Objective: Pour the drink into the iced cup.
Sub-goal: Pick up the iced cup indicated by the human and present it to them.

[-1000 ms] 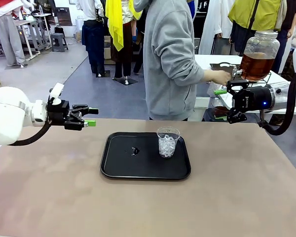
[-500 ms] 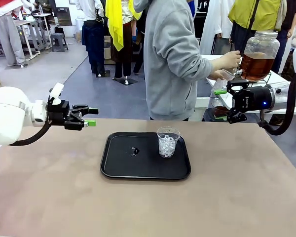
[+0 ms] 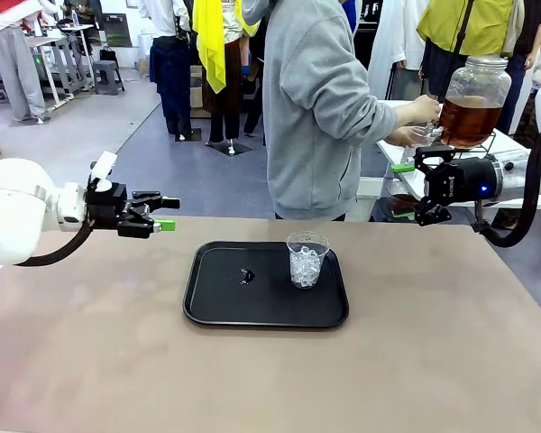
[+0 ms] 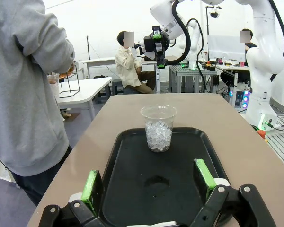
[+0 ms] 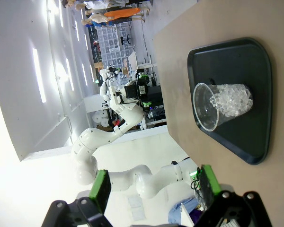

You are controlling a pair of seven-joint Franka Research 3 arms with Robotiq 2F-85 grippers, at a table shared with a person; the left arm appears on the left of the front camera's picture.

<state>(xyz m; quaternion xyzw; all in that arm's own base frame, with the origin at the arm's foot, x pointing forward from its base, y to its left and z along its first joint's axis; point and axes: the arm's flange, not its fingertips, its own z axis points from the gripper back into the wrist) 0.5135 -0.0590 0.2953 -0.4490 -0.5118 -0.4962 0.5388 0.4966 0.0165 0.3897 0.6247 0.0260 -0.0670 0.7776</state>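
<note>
The iced cup [image 3: 307, 260], clear plastic with ice in its lower half, stands upright on the right part of a black tray [image 3: 225, 302]. The drink [image 3: 469, 117] is amber liquid in a big glass jar on a white side table at the far right. A person in a grey hoodie has one hand [image 3: 424, 109] at the jar's spigot and holds a small clear cup [image 3: 418, 136] under it. My left gripper [image 3: 169, 214] hovers open left of the tray. My right gripper [image 3: 404, 191] hangs open beyond the table's far right edge, below the jar. The left wrist view shows the iced cup [image 4: 158, 128] ahead of the open left gripper [image 4: 148, 178]. The right wrist view has the iced cup [image 5: 222, 105] beyond the open right gripper [image 5: 155, 185].
A small dark speck [image 3: 245, 275] lies on the tray left of the cup. Brown tabletop [image 3: 90, 343] spreads around the tray on all sides. The person stands at the far edge between the tray and the side table [image 3: 523, 149]. Clothed mannequins stand farther back.
The person's hand rose from the side table to the jar's spigot, and the other hand brought a small clear cup under it. Both arms stayed still.
</note>
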